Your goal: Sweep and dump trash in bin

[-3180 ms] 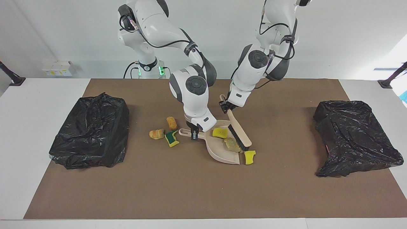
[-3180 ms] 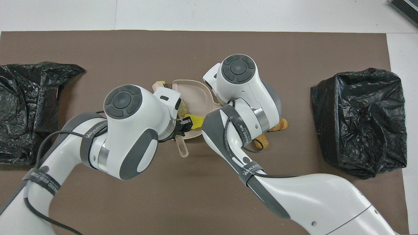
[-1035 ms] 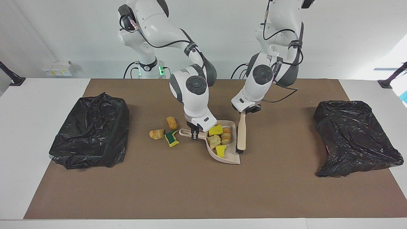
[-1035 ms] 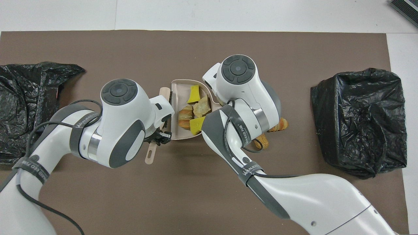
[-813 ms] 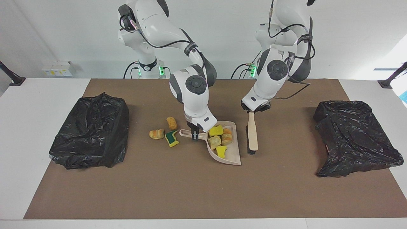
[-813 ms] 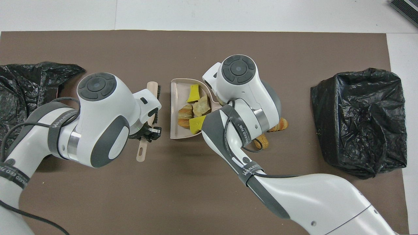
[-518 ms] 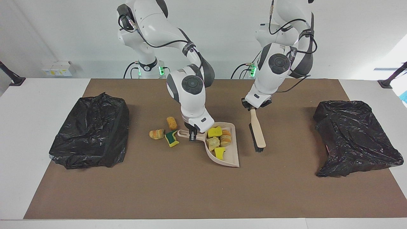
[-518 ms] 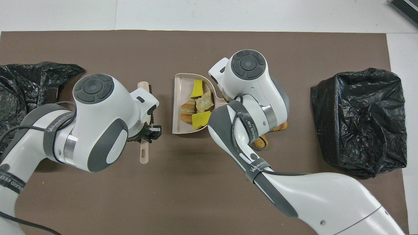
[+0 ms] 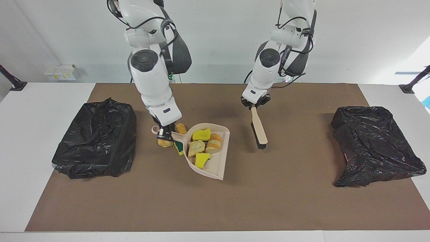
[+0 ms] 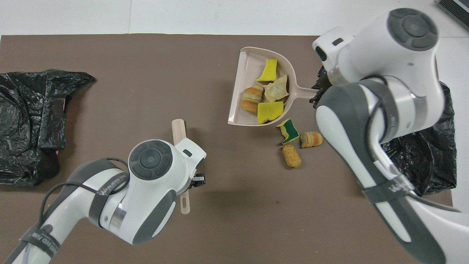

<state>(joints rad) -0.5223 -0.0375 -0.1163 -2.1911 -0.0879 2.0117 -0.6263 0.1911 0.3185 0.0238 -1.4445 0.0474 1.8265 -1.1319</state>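
My right gripper (image 9: 163, 131) (image 10: 318, 91) is shut on the handle of the beige dustpan (image 9: 220, 168) (image 10: 242, 80), which hangs tilted above the mat. Several trash chunks lie in the pan: yellow (image 10: 269, 70), beige (image 10: 276, 89), orange-striped (image 10: 251, 99) and another yellow (image 10: 270, 112). Three more trash pieces lie on the mat beside the pan: green-and-yellow (image 10: 289, 131), orange-striped (image 10: 311, 139) and a yellowish roll (image 10: 292, 156). My left gripper (image 9: 255, 105) (image 10: 194, 181) is shut on the handle of a brush (image 9: 259, 129) (image 10: 178, 134), held over the mat's middle.
A black-bagged bin (image 9: 95, 137) (image 10: 439, 154) stands at the right arm's end of the table, partly covered by my right arm from above. A second black-bagged bin (image 9: 376, 144) (image 10: 33, 121) stands at the left arm's end. A brown mat (image 9: 215, 201) covers the table.
My right arm has lifted the loaded dustpan and carried it toward the right arm's end. My left arm has drawn the brush away from the pan.
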